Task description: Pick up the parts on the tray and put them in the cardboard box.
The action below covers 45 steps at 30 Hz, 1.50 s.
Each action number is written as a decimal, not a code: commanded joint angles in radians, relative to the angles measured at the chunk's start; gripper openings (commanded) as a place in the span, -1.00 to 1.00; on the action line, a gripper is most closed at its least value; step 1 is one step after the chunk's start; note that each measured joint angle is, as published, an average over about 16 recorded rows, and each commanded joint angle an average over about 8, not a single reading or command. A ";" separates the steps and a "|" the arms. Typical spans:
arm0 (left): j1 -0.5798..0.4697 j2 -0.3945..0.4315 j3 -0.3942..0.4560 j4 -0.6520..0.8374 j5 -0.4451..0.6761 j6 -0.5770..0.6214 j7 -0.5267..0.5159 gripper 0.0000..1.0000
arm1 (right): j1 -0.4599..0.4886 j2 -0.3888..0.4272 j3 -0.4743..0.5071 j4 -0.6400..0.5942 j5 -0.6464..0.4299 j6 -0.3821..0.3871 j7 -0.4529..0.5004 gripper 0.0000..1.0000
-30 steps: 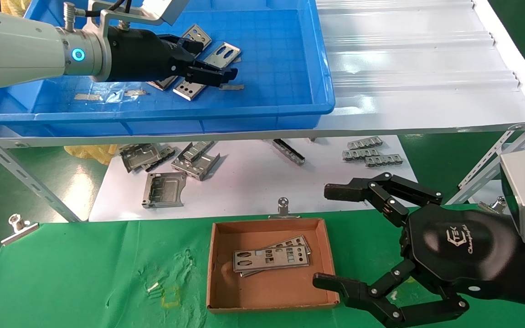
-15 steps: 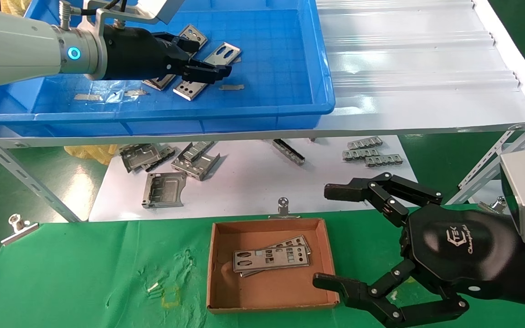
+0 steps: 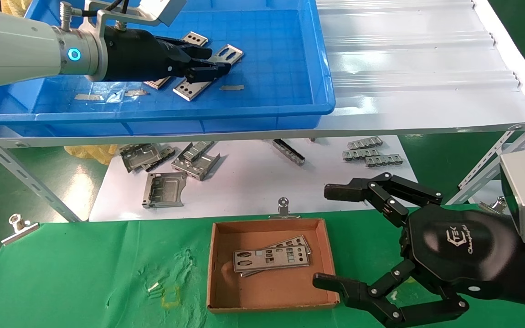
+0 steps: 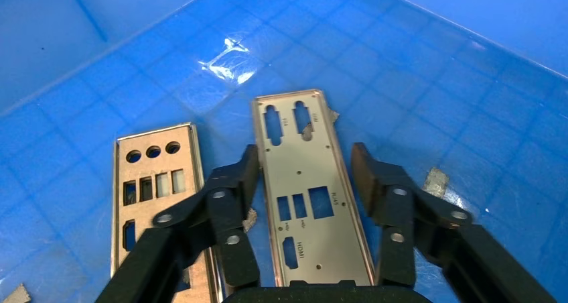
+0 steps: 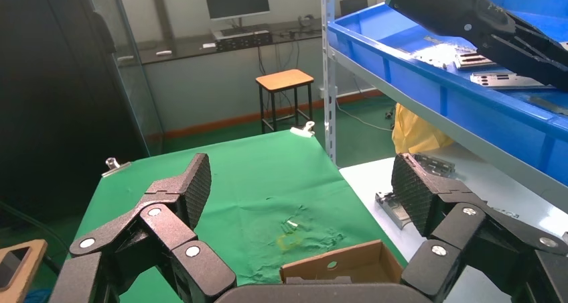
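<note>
Two plates (image 3: pixel 189 89) show in the blue tray (image 3: pixel 262 109), at about 11 o'clock in the head view, partly under the left gripper (image 3: pixel 208 68). Two more plates (image 3: pixel 271 257) lie stacked in the cardboard box (image 3: pixel 326 255) at 6 o'clock on the green cloth (image 3: pixel 84 273).

On the white counter (image 3: pixel 244 182) between tray and box sit three grey brackets (image 3: pixel 164 189), a dark strip (image 3: pixel 288 151) and three small slotted strips (image 3: pixel 372 155). Two metal clips (image 3: pixel 18 226) hold the cloth's edge.

In the left wrist view, the left jaws are spread, one finger (image 4: pixel 231 196) on each long side of a silver plate (image 4: pixel 311 196) that lies flat on the tray floor, just beside its edges without clearly gripping it. A tan plate (image 4: pixel 151 189) lies just outside them, beside a bit of tape (image 4: pixel 435 181).

The right gripper (image 3: pixel 331 237) hangs at 4 o'clock beside the box, jaws wide apart and holding nothing.
</note>
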State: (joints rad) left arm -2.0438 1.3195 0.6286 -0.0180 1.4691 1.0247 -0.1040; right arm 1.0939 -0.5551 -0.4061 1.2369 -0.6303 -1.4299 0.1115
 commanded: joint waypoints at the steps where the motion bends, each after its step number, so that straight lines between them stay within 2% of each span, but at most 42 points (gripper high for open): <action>1: -0.001 0.000 0.000 0.000 0.000 0.001 0.000 -1.00 | 0.000 0.000 0.000 0.000 0.000 0.000 0.000 1.00; 21: -0.015 -0.010 -0.018 -0.006 -0.027 -0.012 0.006 -1.00 | 0.000 0.000 0.000 0.000 0.000 0.000 0.000 1.00; 31: -0.046 -0.048 -0.058 -0.027 -0.085 0.062 0.039 -1.00 | 0.000 0.000 0.000 0.000 0.000 0.000 0.000 1.00; 38: -0.059 -0.080 -0.077 -0.038 -0.115 0.181 0.072 -1.00 | 0.000 0.000 0.000 0.000 0.000 0.000 0.000 1.00; 45: -0.059 -0.122 -0.087 -0.071 -0.137 0.430 0.147 -1.00 | 0.000 0.000 0.000 0.000 0.000 0.000 0.000 1.00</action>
State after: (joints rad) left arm -2.0956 1.2000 0.5474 -0.1013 1.3324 1.4355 0.0497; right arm 1.0939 -0.5551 -0.4062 1.2369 -0.6303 -1.4299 0.1115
